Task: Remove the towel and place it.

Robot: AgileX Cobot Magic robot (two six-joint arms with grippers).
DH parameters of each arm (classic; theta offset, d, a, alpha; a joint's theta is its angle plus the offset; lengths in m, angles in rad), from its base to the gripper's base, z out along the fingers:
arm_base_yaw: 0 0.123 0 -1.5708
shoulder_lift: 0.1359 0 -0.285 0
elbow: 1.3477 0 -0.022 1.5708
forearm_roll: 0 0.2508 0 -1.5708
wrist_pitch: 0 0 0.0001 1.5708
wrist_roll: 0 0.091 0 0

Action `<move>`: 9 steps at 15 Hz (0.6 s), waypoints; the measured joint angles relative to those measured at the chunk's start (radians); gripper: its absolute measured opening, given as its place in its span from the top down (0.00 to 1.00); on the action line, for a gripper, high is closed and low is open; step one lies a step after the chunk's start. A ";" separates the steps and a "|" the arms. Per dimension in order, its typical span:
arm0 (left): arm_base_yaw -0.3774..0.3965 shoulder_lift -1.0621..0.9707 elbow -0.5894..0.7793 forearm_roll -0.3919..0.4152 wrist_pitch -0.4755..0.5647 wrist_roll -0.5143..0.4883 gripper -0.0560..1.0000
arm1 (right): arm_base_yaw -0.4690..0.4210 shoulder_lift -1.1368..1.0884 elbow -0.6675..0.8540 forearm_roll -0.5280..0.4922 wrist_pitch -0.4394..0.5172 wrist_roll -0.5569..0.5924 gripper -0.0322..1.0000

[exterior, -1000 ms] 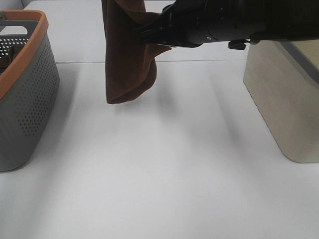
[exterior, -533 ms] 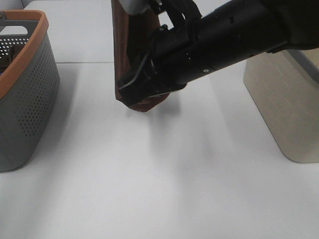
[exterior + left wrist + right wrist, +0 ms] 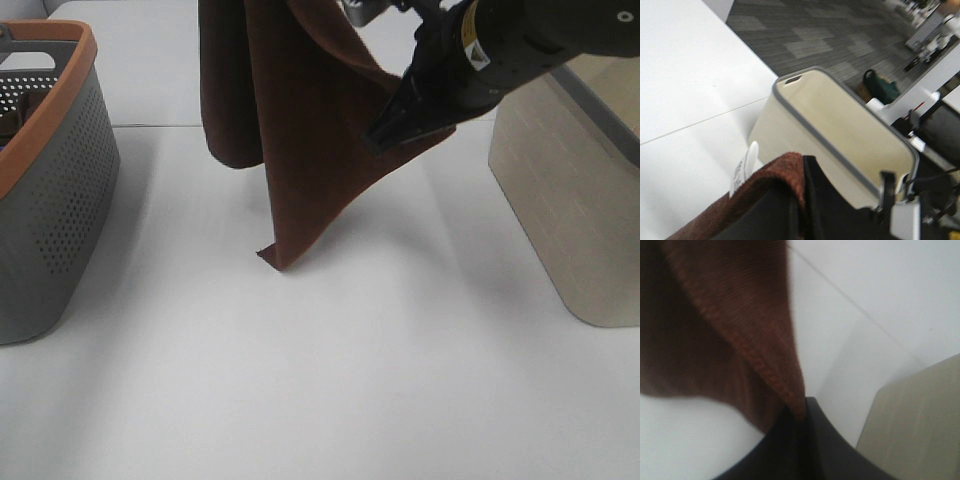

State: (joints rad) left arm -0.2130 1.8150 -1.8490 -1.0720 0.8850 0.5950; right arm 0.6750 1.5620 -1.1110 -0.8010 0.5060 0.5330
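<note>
The dark reddish-brown towel [image 3: 300,130] hangs over the back middle of the white table [image 3: 330,380]. Its upper part runs out of the top of the exterior view, and its lowest corner [image 3: 273,258] reaches down to the tabletop. My right gripper [image 3: 385,135] is shut on one edge of the towel and pulls it out to the right. In the right wrist view the fingers [image 3: 800,412] pinch a hemmed corner of the towel [image 3: 715,330]. In the left wrist view my left gripper [image 3: 801,200] is shut on the towel [image 3: 765,185] beside its white label [image 3: 742,172].
A grey perforated basket with an orange rim [image 3: 50,200] stands at the left edge. A beige basket [image 3: 570,200] stands at the right, and the left wrist view [image 3: 840,130] shows its inside bare. A seam crosses the table at the back.
The towel has gone from a bunched bundle to a spread sheet. My right gripper has moved right and slightly down with one edge. The towel's lower corner now hangs lower, at the tabletop.
</note>
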 joint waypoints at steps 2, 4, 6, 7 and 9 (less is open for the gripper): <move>0.000 0.000 0.000 0.190 -0.004 0.004 0.95 | -0.079 0.018 -0.090 -0.067 -0.001 0.055 0.97; 0.000 0.000 0.000 0.277 -0.036 0.005 0.95 | -0.147 0.035 -0.139 -0.056 -0.044 0.027 0.97; 0.000 0.000 0.000 0.319 -0.122 0.005 0.95 | -0.225 0.075 -0.212 0.026 -0.108 -0.055 0.97; 0.000 0.000 0.000 0.326 -0.185 0.006 0.95 | -0.248 0.103 -0.255 0.073 -0.137 -0.095 0.97; -0.002 0.013 0.000 0.326 -0.303 0.027 0.95 | -0.277 0.180 -0.348 0.127 -0.184 -0.165 0.97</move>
State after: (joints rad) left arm -0.2150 1.8280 -1.8490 -0.7460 0.5820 0.6220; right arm 0.3980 1.7420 -1.4590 -0.6740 0.3220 0.3680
